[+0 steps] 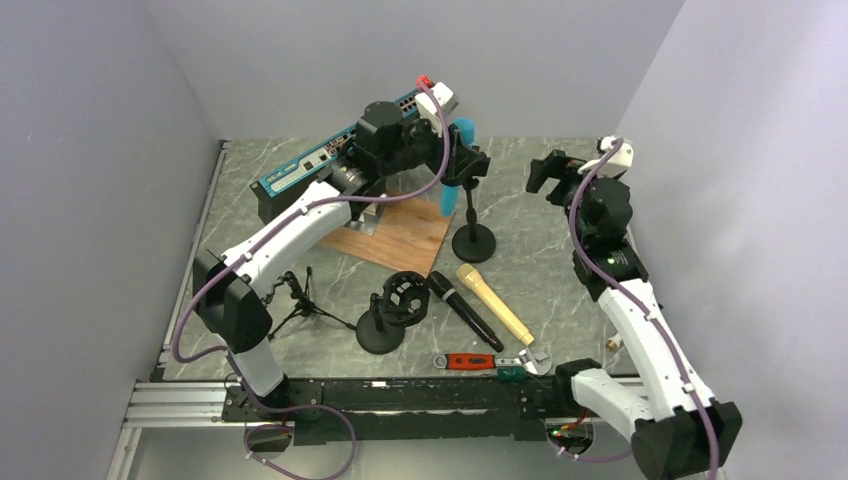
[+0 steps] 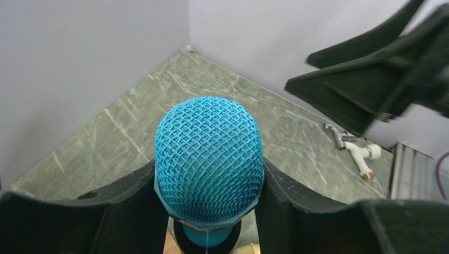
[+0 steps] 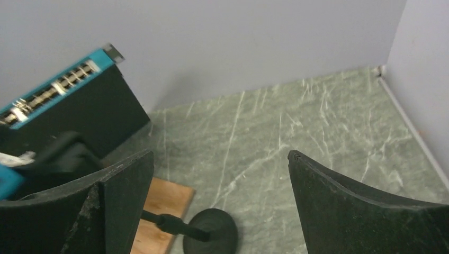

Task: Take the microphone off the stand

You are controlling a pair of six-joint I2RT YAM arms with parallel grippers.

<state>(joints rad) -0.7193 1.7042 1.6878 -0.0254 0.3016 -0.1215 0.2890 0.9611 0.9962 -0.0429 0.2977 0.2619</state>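
Finds the blue microphone (image 1: 464, 131) at about twelve o'clock on the table (image 1: 540, 290), roughly upright in the clip of the stand (image 1: 473, 241), mesh head uppermost. Grasps it with the left gripper (image 1: 462, 163): in the left wrist view, presses one finger (image 2: 127, 201) against each side of the head's lower rim, with no gap showing. Leaves the right gripper (image 1: 546, 172) spread wide and empty at about three o'clock of the stand, well apart from it.

Probably handles as a stiff, fairly solid thing, heavier at the head than along the barrel. Risks denting the mesh under a hard squeeze, and slipping off its rounded, open weave. Suggests a safer hold on the collar just under the mesh, or on the smooth barrel below the clip, where the pads can sit flat. Calls for a straight pull along the barrel, toward twelve o'clock and upward. May drag the stand along if the clip bites hard. Could brace the pole or base with the free gripper.
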